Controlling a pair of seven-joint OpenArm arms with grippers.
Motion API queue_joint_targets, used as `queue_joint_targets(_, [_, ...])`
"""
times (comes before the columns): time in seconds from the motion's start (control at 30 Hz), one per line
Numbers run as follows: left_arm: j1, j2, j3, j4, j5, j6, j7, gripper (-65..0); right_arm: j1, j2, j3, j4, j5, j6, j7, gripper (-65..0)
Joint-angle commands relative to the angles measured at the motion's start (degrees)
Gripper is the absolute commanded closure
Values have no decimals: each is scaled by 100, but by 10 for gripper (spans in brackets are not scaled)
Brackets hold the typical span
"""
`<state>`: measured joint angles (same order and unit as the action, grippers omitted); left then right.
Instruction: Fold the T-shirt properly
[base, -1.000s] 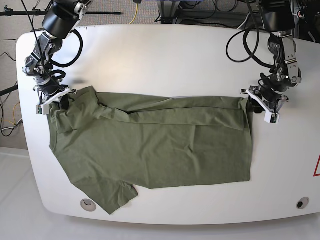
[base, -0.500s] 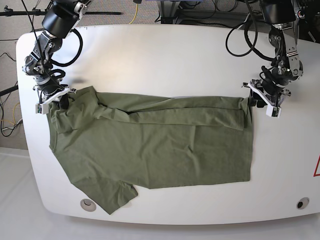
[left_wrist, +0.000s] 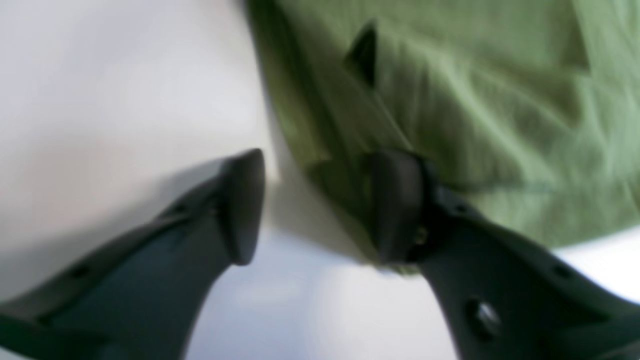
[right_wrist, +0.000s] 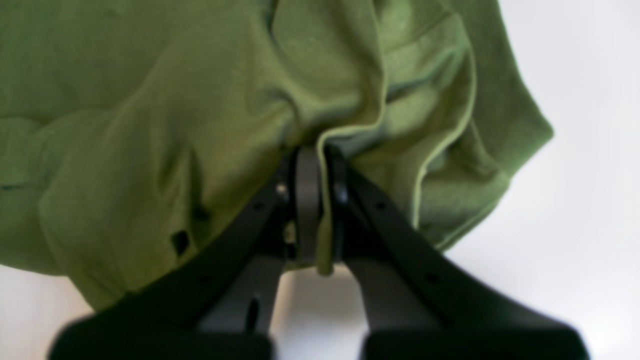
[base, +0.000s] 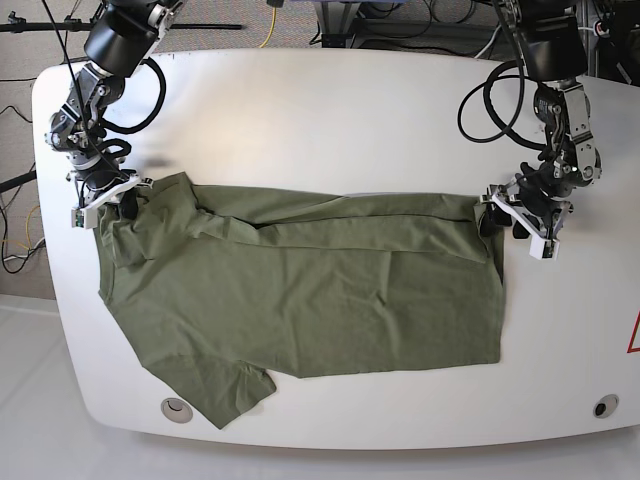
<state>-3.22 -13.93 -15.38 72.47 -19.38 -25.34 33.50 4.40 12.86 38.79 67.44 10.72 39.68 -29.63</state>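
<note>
Olive cotton T-shirt (base: 300, 290) is lying lengthwise across my white counter (base: 330, 120); right fingers (right_wrist: 315, 200) are pinching its shoulder fold, while left fingers (left_wrist: 240, 205) are spread, straddling the hem corner nearest my left arm.

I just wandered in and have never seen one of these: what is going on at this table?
Two robot arms are folding a green T-shirt spread on a white table. The right end effector is shut on bunched cloth at the sleeve end. The left end effector is open at the opposite edge, one finger against the cloth, not gripping. The far edge is already folded over.
</note>
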Motion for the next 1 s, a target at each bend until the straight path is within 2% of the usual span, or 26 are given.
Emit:
queue_joint_targets(0.0, [-22, -89, -2, 63, -13, 16, -23, -395, 48, 77, 9, 82, -6, 32, 5, -10])
queue_joint_targets(0.07, [-2, -88, -11, 95, -30, 13, -38, -395, 49, 77, 17, 76, -1, 32, 1, -11])
queue_joint_targets(0.27, [202, -84, -37, 426, -37, 2, -96, -270, 49, 86, 20, 72, 1, 32, 18, -8])
queue_joint_targets(0.4, [223, -101, -77, 513, -16, -3, -134, -229, 54, 84, 8, 61, 24, 32, 16, -4])
queue_joint_targets(0.67, [288, -118, -70, 478, -13, 13, -233, -326, 41, 84, 19, 59, 25, 32, 18, -5])
queue_joint_targets(0.8, [336, -112, -41, 455, 38, -3, -236, -336, 19, 73, 38, 82, 8, 32, 32, -5])
queue_joint_targets(0.97, [378, -114, -36, 468, 62, 3, -222, -303, 1, 76, 31, 76, 9, 32, 31, -5])
